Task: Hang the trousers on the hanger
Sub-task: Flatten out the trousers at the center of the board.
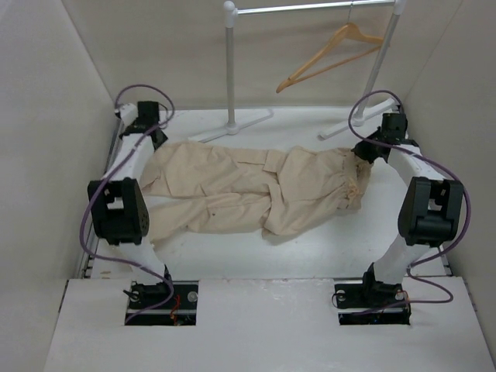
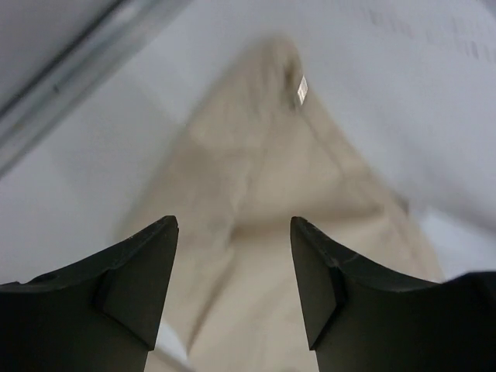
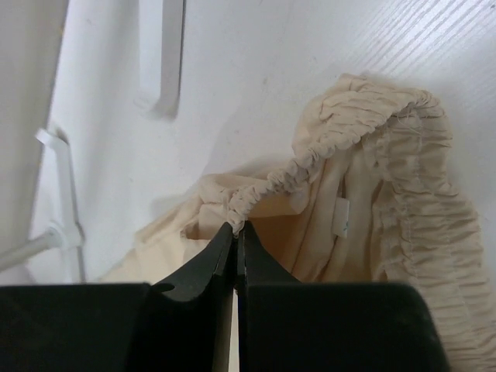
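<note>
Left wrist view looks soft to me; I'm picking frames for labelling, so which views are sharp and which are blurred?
Left wrist view: the trousers are blurred, only the open left pincer is crisp. Right wrist view: sharp, the waistband gathers clear where the right pincer pinches them. Top external view: evenly lit, soft shadows, hanger in focus.

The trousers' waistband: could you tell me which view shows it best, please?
The right wrist view: the waistband is close and sharp, with the right gripper shut on its edge. The top external view shows it small at the trousers' right end; the left wrist view shows only blurred cloth.
</note>
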You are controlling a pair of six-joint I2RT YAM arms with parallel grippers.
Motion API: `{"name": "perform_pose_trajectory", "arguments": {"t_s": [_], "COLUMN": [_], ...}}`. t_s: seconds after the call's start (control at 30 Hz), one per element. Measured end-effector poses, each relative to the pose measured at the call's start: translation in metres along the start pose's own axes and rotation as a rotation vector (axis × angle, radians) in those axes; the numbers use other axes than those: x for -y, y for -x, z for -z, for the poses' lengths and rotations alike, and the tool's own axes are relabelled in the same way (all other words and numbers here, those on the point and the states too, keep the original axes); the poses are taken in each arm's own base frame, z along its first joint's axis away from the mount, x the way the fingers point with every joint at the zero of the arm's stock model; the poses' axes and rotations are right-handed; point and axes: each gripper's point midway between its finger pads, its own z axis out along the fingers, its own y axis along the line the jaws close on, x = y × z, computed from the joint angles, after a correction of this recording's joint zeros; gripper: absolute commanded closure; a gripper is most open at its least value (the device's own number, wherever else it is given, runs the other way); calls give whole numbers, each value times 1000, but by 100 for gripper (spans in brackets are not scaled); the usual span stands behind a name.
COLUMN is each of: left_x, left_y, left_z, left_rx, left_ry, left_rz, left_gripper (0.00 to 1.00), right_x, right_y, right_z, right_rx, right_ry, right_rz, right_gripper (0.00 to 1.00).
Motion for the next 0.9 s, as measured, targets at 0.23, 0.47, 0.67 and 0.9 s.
{"name": "perform_pose_trajectory", "arguments": {"t_s": [0.23, 0.47, 0.67, 0.9], "left_x": [37, -78, -138, -156], "left_y": [-142, -141, -158, -200], "left_z": [151, 178, 167, 138], "left_rx": [-52, -45, -106, -250], "left_ry": [-353, -270, -140, -29], "left_rz": [-238, -73, 52, 67], "left_gripper": [44, 42, 41, 40], "right_x": [22, 41, 72, 157], "right_y": [27, -6, -51, -98], "right_z": [-15, 50, 117, 102], "right_rx": [-31, 60, 171, 88], "right_ry": [-2, 1, 33, -173], "right_rz": [-235, -169, -113, -130], "right_gripper": [39, 64, 86, 42]}}
